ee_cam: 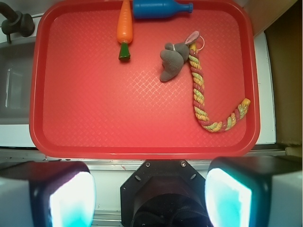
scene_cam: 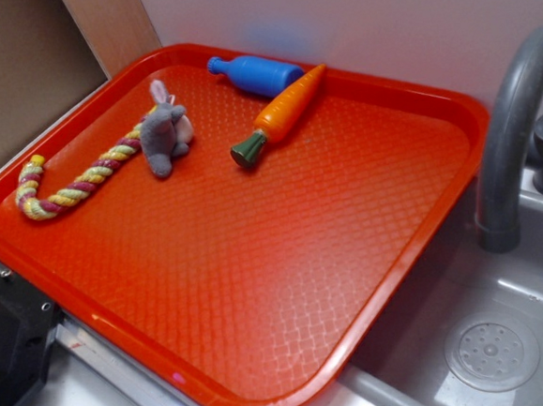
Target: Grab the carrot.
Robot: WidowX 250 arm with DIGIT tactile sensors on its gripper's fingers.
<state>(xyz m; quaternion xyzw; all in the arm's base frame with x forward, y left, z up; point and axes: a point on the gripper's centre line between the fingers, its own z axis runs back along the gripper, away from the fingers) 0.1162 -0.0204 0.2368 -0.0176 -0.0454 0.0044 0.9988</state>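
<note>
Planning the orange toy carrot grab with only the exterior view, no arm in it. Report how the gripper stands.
Observer: In the wrist view the gripper is open, pads wide apart, nothing between them.
Operator: Say where it sits.
Observer: Its pads show past the red plastic tray's edge opposite the tapered orange plastic carrot.
Operator: Give the carrot's lie.
Observer: Upper left of centre in that image, green stub pointing back toward the camera.

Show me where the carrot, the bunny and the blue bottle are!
carrot [scene_cam: 288, 109]: exterior view, on its orange body.
bunny [scene_cam: 165, 138]: exterior view, on its grey belly.
blue bottle [ee_cam: 156, 9]: wrist view, on the bottle's wide body.
</note>
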